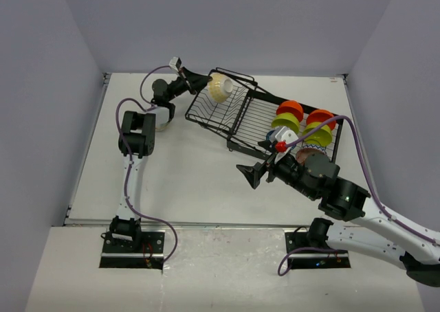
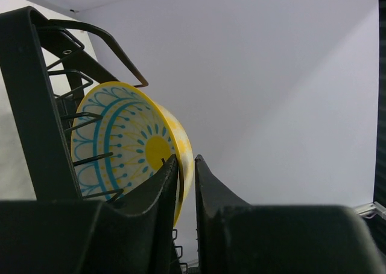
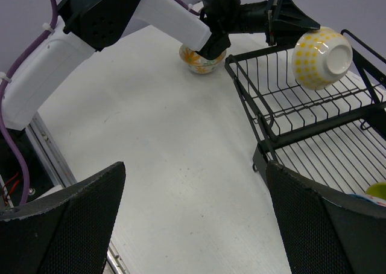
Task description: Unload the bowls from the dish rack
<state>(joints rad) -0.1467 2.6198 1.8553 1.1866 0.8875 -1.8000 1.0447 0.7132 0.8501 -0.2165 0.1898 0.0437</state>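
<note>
The left tool (image 2: pixel 186 160) is pinching the rim of a yellow dotted bowl (image 2: pixel 120 138), one finger inside and one outside. It is holding the bowl tipped on edge at the far-left section of the black wire dish rack (image 1: pixel 216 116), probably so it slips in between the prongs. The right tool (image 3: pixel 193 207) is hovering over the desk (image 3: pixel 169 153) with jaws wide apart and empty, seemingly poised for the orange bowls (image 1: pixel 290 108) and lime green bowls (image 1: pixel 286 123) standing in the right section.

Black dish rack (image 1: pixel 254 119) — 2 orange bowls (image 1: pixel 290 108), 2 lime bowls (image 1: pixel 285 124), yellow-dotted bowl (image 3: pixel 321 58).
</note>
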